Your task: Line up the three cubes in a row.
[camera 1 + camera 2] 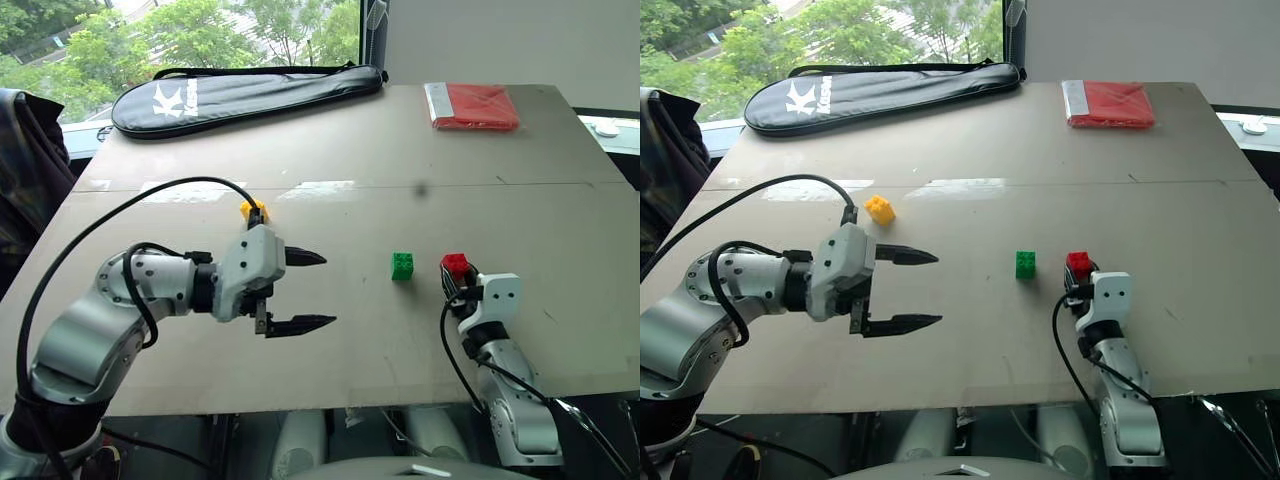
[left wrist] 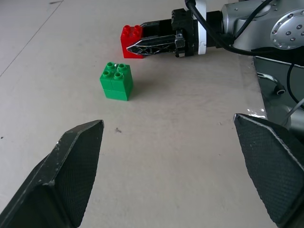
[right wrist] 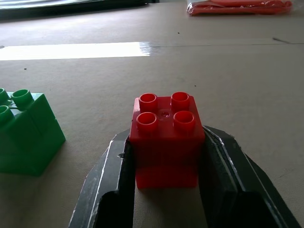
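Note:
The red cube (image 3: 166, 140) stands on the table, clamped between the two fingers of my right gripper (image 1: 1077, 278), which is shut on it. Just to its left stands the green cube (image 1: 1025, 264), a short gap apart. The yellow cube (image 1: 879, 209) lies farther left and a little farther back. My left gripper (image 1: 902, 290) hovers open in front of the yellow cube, pointing right toward the green one, with nothing between its fingers (image 2: 71, 166).
A black racket bag (image 1: 880, 92) lies along the table's far left edge. A flat red packet (image 1: 1110, 103) lies at the far right corner. The table's front edge (image 1: 970, 400) runs just below both arms.

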`<action>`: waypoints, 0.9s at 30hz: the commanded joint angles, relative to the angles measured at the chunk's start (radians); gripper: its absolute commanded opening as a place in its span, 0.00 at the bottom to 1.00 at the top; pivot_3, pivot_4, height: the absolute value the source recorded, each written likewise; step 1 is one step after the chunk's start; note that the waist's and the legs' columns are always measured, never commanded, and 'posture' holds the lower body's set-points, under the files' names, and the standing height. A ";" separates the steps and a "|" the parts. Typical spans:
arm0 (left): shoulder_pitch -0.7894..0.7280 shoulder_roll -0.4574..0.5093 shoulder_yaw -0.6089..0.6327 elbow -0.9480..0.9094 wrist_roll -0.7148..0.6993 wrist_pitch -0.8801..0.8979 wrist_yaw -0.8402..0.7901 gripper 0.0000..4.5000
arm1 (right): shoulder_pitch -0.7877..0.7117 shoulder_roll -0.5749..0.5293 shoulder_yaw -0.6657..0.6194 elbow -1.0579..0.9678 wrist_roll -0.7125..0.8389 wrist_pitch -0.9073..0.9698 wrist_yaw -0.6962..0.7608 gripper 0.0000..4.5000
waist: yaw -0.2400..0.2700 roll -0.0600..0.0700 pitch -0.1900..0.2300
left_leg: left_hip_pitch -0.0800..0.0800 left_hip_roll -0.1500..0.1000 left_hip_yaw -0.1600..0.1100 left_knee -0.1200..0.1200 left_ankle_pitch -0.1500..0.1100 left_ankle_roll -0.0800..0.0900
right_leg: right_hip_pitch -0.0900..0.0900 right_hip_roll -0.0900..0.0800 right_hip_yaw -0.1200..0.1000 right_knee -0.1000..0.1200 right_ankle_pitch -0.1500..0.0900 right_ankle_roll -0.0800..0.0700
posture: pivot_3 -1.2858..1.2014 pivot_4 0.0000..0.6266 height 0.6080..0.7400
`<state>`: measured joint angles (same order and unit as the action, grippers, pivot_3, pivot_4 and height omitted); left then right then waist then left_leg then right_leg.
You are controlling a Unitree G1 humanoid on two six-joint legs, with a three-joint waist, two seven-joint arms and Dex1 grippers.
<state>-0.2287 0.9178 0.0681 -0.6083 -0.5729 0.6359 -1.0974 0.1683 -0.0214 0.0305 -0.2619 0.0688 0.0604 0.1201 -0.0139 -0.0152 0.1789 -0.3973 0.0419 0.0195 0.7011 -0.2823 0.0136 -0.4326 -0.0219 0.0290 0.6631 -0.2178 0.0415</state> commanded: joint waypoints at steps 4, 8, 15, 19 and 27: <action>-0.013 0.025 0.005 0.002 -0.013 -0.021 -0.025 1.00 | 0.000 0.006 -0.008 -0.026 -0.010 0.014 -0.035 0.28 | 0.000 0.000 0.000 | 0.000 0.000 0.000 0.000 0.000 0.000 | 0.000 0.000 0.000 0.000 0.000 0.000 | 0.52 0.24 0.76; -0.028 0.019 0.001 0.010 -0.015 -0.022 -0.022 1.00 | 0.005 0.006 -0.006 -0.037 -0.013 0.027 -0.040 0.28 | 0.000 0.000 0.000 | 0.000 0.000 0.000 0.000 0.000 0.000 | 0.000 0.000 0.000 0.000 0.000 0.000 | 0.52 0.24 0.76; -0.023 0.013 -0.004 0.018 -0.009 -0.034 -0.018 1.00 | 0.011 -0.005 0.000 -0.058 -0.022 0.042 -0.034 0.81 | -0.001 0.000 0.000 | 0.000 0.000 0.000 0.000 0.000 0.000 | 0.000 0.000 0.000 0.000 0.000 0.000 | 0.52 0.24 0.76; -0.016 0.013 -0.004 0.018 -0.010 -0.039 -0.013 1.00 | 0.020 -0.012 -0.004 -0.070 -0.024 0.034 -0.033 0.97 | -0.001 0.000 0.000 | 0.000 0.000 0.000 0.000 0.000 0.000 | 0.000 0.000 0.000 0.000 0.000 0.000 | 0.52 0.24 0.76; 0.053 -0.006 0.023 0.029 -0.009 -0.066 0.016 1.00 | 0.079 -0.071 0.016 -0.131 -0.010 -0.045 0.050 0.97 | -0.001 0.000 0.000 | -0.001 0.000 0.000 -0.001 0.000 0.000 | -0.001 0.000 0.000 0.000 0.000 0.000 | 0.52 0.24 0.76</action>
<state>-0.1821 0.9171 0.0581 -0.5757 -0.5738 0.5934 -1.0909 0.2419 -0.0842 0.0353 -0.3420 0.0524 0.0591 0.1484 -0.0148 -0.0149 0.1792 -0.3979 0.0421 0.0199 0.7005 -0.2823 0.0136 -0.4334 -0.0220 0.0294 0.6628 -0.2179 0.0416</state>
